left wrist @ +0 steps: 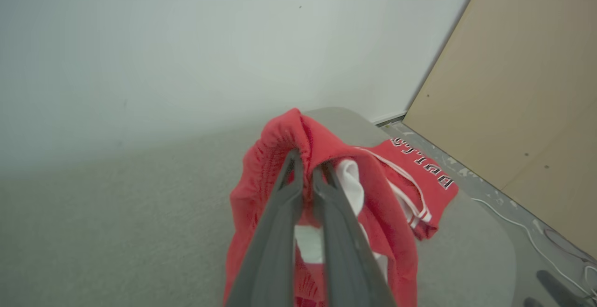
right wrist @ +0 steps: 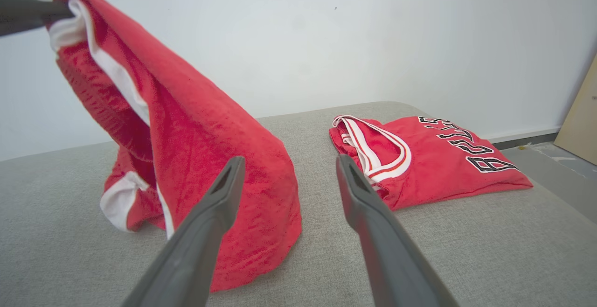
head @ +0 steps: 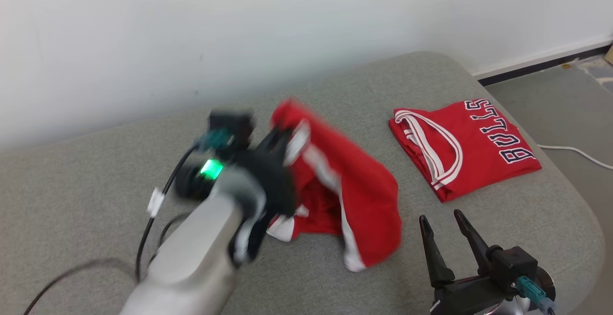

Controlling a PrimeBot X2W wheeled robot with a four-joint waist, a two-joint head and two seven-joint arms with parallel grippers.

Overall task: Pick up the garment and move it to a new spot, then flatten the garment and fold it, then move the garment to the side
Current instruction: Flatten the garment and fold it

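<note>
Two red garments on one grey cushion (head: 96,171): shorts (head: 345,181) at the middle, a folded jersey (head: 471,147) to the right. Left gripper (left wrist: 308,162) pinches the shorts' top edge, holding it raised; the hem rests on the cushion. Right gripper (head: 438,217) stands wide, empty. Pick-up step, likely; next calls for carrying the shorts to bare cushion.

Left arm: pale grey forearm (head: 191,262) runs up from the lower edge of the head view, blurred, with a green light (head: 211,169) lit at the wrist. Left gripper (left wrist: 308,163), two long dark fingers: jaws pressed together on a fold of the red fabric garment with white trim (left wrist: 270,167), held up off the surface.

Right gripper (head: 441,218): low at the right, fingers pointing up, jaws spread wide, empty.
</note>
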